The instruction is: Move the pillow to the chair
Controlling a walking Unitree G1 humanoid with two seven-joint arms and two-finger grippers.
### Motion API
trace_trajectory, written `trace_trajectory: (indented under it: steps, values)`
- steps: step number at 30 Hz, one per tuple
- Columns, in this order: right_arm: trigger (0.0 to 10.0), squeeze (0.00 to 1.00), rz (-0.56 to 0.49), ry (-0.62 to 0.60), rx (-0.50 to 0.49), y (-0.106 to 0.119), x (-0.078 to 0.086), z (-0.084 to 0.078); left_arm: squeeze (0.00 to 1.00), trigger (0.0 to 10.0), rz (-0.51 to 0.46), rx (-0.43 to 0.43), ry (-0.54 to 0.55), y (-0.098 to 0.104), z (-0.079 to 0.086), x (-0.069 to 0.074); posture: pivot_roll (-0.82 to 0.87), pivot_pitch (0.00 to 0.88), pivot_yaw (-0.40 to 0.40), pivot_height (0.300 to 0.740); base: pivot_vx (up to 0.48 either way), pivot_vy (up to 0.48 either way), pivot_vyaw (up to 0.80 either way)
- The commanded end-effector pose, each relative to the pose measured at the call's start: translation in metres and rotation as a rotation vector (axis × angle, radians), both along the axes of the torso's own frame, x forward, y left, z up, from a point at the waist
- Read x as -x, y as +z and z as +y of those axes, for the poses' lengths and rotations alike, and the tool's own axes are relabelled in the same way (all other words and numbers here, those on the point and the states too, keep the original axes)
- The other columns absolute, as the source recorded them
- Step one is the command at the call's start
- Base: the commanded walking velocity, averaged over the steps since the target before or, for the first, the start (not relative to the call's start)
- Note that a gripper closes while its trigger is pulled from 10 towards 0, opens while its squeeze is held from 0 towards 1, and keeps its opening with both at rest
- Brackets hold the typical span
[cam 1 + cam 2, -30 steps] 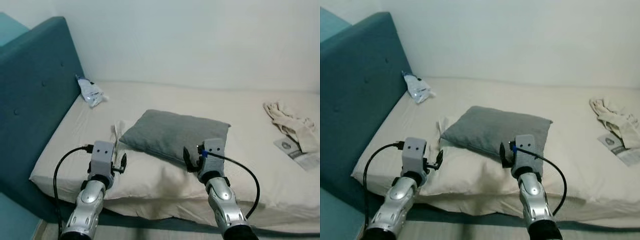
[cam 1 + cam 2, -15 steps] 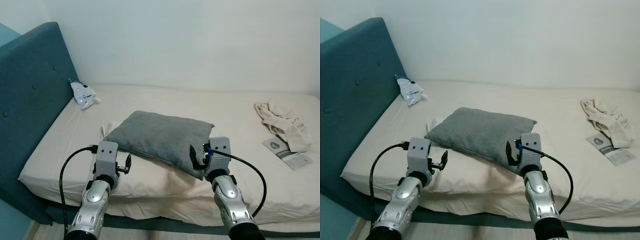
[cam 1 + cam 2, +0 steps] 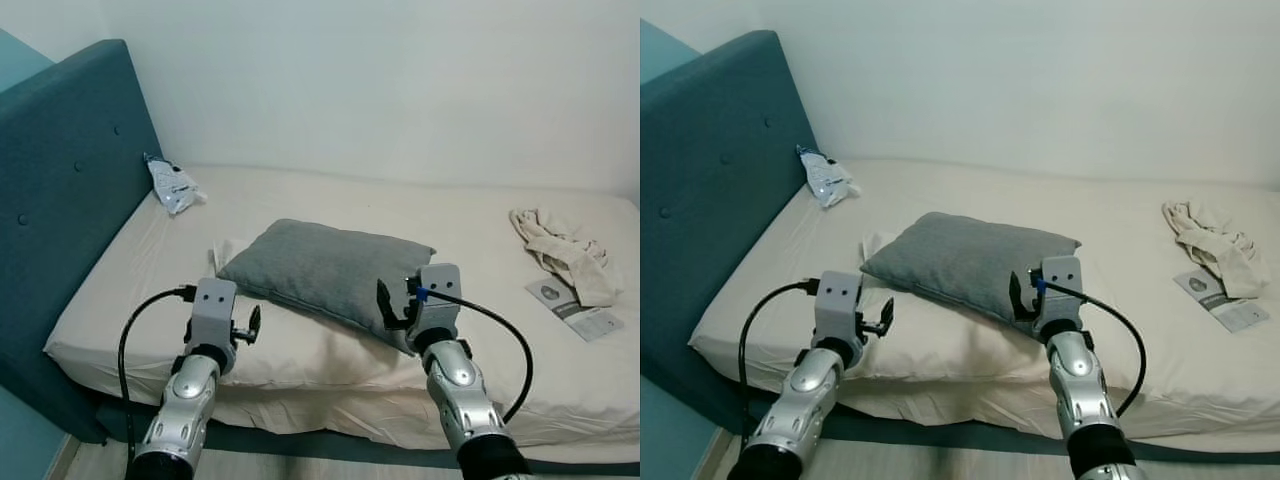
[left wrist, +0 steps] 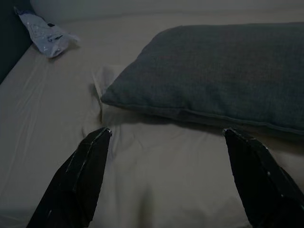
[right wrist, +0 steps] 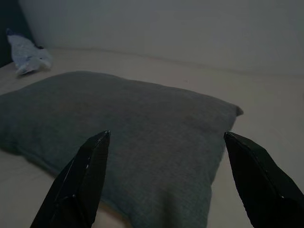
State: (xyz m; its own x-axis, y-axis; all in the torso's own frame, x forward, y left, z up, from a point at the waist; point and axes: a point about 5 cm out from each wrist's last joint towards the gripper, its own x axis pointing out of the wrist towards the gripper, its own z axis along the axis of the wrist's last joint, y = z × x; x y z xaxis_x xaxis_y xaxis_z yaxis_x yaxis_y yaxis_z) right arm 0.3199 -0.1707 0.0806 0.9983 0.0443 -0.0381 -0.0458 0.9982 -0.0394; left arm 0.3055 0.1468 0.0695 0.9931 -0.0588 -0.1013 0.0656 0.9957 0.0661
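Left eye view, going from left to right: a teal padded headboard point(image 3: 70, 170) with button tufts stands at the left end of the bed point(image 3: 130, 290), whose sheet is smooth, cream and slightly creased. A crumpled plastic packet point(image 3: 170, 185) lies near the headboard, well apart from everything else. The left gripper point(image 3: 247, 327) hovers over the near edge of the mattress, its two black fingers spread wide and holding nothing; the left wrist view shows them straddling bare sheet just short of the pillow's near left corner. The pillow point(image 3: 325, 272) is a soft, plump grey rectangle of woven fabric with a seamed edge, lying flat in the middle of the bed with a bit of white cloth poking out at its left corner. The right gripper point(image 3: 392, 305) is at the pillow's near right edge, fingers likewise parted and empty, framing the grey cover in its wrist view. Farther right lie a rumpled beige cloth point(image 3: 560, 255) and a printed leaflet point(image 3: 580, 308).

By my judgement this is the reach before the pick-up. Next, both grippers should push forward and close on the near edge; the soft filling will sag, so a deep two-sided pinch seems wise.
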Motion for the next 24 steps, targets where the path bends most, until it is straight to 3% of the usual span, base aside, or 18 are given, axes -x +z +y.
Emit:
trace_trajectory:
  steps: [1, 12, 24]
  values:
    - [10.0, 0.00, -0.006, 0.002, -0.018, 0.0013, -0.0009, 0.0010, 0.00, 10.0, 0.014, -0.002, 0.010, -0.0035, 0.0012, 0.0009, -0.01, 0.050, 0.006, 0.725, 0.000, 0.000, 0.00]
    - [10.0, 0.00, -0.009, 0.003, 0.003, 0.0019, -0.0007, -0.0020, 0.00, 10.0, 0.013, -0.004, 0.013, -0.0048, 0.0014, 0.0024, -0.02, 0.056, 0.007, 0.681, 0.000, 0.000, 0.00]
    - [10.0, 0.00, -0.006, 0.001, 0.011, 0.0022, -0.0011, -0.0032, 0.00, 10.0, 0.016, -0.001, 0.014, -0.0058, 0.0001, 0.0035, -0.02, 0.059, 0.002, 0.681, 0.000, 0.000, 0.00]
